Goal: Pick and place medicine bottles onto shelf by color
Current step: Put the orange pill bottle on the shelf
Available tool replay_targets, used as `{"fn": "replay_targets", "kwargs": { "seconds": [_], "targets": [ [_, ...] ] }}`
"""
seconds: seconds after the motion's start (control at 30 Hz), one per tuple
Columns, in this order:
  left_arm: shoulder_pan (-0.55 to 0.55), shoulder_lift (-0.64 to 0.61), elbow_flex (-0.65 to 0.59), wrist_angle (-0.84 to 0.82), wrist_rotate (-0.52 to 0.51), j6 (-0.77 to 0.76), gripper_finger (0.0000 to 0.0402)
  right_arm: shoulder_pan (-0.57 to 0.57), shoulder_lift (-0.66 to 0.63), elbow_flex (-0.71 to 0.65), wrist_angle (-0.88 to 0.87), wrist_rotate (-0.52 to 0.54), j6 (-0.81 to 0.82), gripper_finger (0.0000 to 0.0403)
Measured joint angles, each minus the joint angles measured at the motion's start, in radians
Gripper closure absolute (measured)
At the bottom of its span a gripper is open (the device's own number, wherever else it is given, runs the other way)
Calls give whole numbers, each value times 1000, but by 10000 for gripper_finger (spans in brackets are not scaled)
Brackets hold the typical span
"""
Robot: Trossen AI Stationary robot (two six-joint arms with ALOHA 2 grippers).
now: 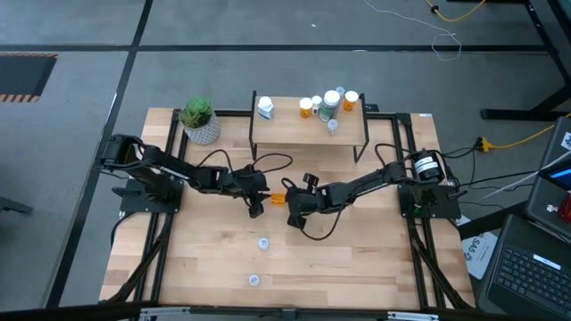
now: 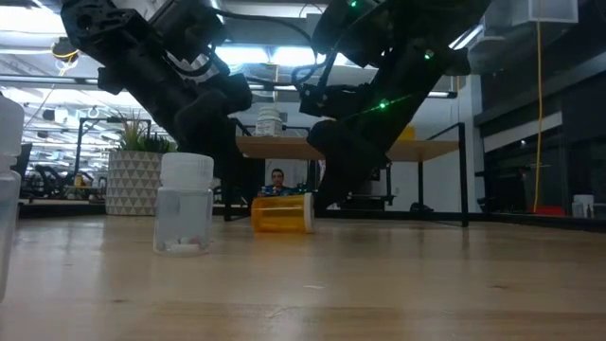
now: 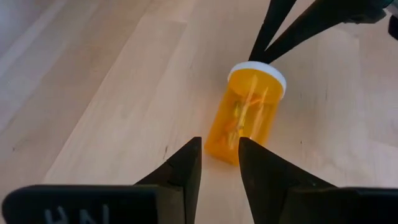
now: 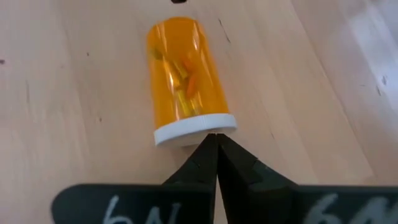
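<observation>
An orange medicine bottle (image 1: pixel 277 197) with a white cap lies on its side on the table between my two grippers. My left gripper (image 3: pixel 219 149) is open by a narrow gap, with its fingertips at the bottle's base end (image 3: pixel 219 144). My right gripper (image 4: pixel 216 138) is shut, its tips at the white cap (image 4: pixel 189 132). The shelf (image 1: pixel 294 134) stands at the far side on thin black legs. It carries a white bottle (image 1: pixel 265 108), two orange ones (image 1: pixel 306 107), a greenish one (image 1: pixel 328 107) and a tiny clear one (image 1: pixel 333 127). My left gripper slants down toward the orange bottle's base end (image 3: pixel 219 144); whether the fingertips touch it I cannot tell. My right gripper's shut fingertips (image 4: pixel 205 155) meet the flat end of the white cap (image 4: pixel 189 132), slanting down from the table's right, along the lying bottle.
Two tiny clear bottles stand on the near part of the table (image 1: pixel 264 242) (image 1: pixel 254 279); one shows close up in the low view (image 2: pixel 186 204). A green plant in a white pot (image 1: pixel 200 120) stands left of the shelf. A laptop (image 1: pixel 535 267) lies off the table's right.
</observation>
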Motion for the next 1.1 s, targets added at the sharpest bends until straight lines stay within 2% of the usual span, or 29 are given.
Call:
{"fn": "replay_targets", "kwargs": {
  "seconds": [0.43, 0.77, 1.1],
  "targets": [
    [-15, 75, 2, 21, 41, -10, 301, 0, 0, 0, 46, 0, -2, 392],
    [-37, 76, 2, 15, 39, -11, 303, 0, 0, 3, 78, 0, -7, 393],
    [-37, 66, 1, 6, 44, -31, 303, 0, 0, 70, 43, 4, -80, 399]
  ]
}}
